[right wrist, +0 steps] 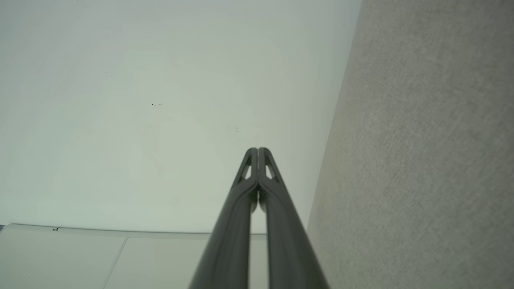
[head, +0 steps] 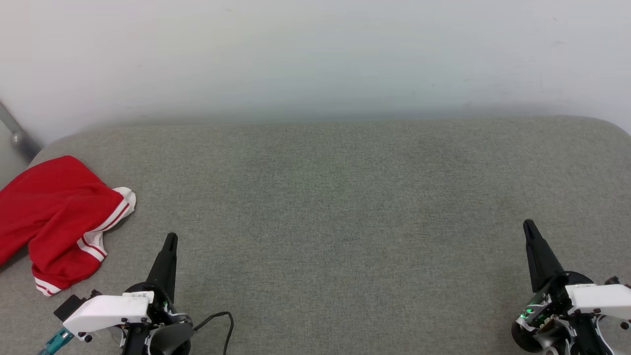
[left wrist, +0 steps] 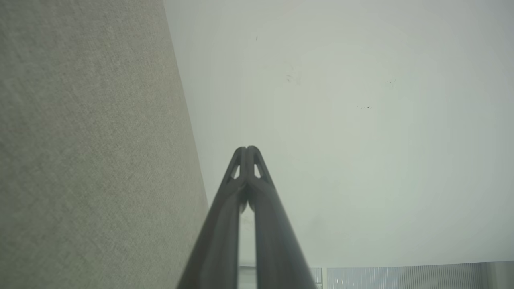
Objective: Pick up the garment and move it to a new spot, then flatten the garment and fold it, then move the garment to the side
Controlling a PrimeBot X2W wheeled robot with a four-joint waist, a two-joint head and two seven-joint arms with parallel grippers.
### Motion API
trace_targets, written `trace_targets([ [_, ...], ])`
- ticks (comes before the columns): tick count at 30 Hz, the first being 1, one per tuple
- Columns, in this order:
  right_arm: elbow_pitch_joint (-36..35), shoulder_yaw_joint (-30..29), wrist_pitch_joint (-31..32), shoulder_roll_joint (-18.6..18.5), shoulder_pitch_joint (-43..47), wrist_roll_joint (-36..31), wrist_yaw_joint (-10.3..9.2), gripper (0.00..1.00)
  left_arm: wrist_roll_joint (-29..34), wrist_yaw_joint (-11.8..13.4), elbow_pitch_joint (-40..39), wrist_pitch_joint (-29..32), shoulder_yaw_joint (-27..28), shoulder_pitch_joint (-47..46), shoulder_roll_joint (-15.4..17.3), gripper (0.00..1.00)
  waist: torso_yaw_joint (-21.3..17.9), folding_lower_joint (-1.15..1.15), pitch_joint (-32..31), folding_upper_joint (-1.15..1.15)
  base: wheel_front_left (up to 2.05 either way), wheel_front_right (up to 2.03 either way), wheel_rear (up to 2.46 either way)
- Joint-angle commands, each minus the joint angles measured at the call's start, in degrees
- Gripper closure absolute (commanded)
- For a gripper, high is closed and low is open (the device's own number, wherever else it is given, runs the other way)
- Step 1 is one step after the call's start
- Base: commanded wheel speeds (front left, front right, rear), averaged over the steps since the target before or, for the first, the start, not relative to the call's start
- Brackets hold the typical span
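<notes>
- Head view: the garment (head: pixel 54 207) lies at the left edge of the frame, mid-height, on the grey fabric bench (head: pixel 325 207). It is a crumpled red heap, with a white sleeve and red-and-white striped trim on its right side and more striped trim at its lower end. Left hand (head: pixel 170 240) is lower left and right hand (head: pixel 529 227) lower right, both clear of the garment.
- Left wrist view: left hand (left wrist: pixel 245 149) has its fingers pressed together, empty. Bench (left wrist: pixel 80 140) at left, pale wall (left wrist: pixel 361 140) at right.
- Right wrist view: right hand (right wrist: pixel 257 150) is also closed and empty. Bench (right wrist: pixel 433 140) at right.
</notes>
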Motion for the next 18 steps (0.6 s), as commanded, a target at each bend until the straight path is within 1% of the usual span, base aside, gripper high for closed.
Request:
trace_targets([
  [1, 0.0, 0.0, 0.0, 0.2, -0.6, -0.3, 0.00, 1.00, -0.1, -0.1, 0.0, 0.1, 0.1, -0.5, 0.0, 1.00, 0.0, 0.00, 0.0, 0.00, 0.00, 0.00, 0.00],
  [18, 0.0, 0.0, 0.0, 0.2, -0.6, -0.2, 0.00, 1.00, -0.1, -0.1, 0.0, 0.1, 0.1, -0.5, 0.0, 1.00, 0.0, 0.00, 0.0, 0.00, 0.00, 0.00, 0.00],
])
